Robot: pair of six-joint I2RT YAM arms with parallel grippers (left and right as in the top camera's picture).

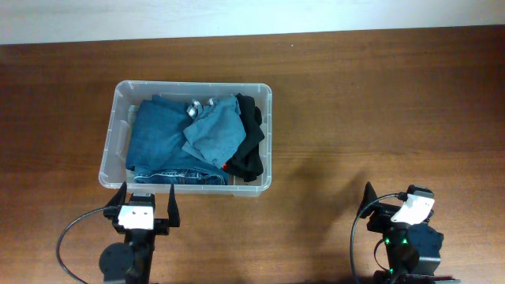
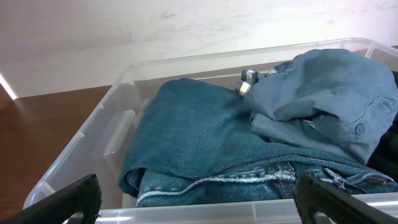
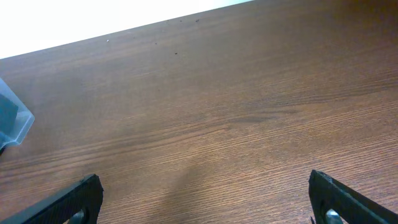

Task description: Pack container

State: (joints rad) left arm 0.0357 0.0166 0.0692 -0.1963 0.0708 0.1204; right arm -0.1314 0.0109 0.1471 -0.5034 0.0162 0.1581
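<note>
The clear plastic container (image 1: 116, 134) stands on the table left of centre. It holds folded blue jeans (image 1: 158, 138), a lighter blue denim garment (image 1: 211, 130) and a black garment (image 1: 251, 142). In the left wrist view the container's near rim (image 2: 249, 211) is close, with the jeans (image 2: 199, 143) and the lighter denim (image 2: 323, 93) behind it. My left gripper (image 1: 147, 199) is open and empty just in front of the container. My right gripper (image 1: 390, 207) is open and empty over bare table at the front right. The container's corner (image 3: 12, 121) shows at the left edge of the right wrist view.
The brown wooden table (image 1: 379, 102) runs to a white wall (image 1: 237, 16) at the back. A small silver metal piece (image 1: 192, 107) lies on the clothes near the container's back wall.
</note>
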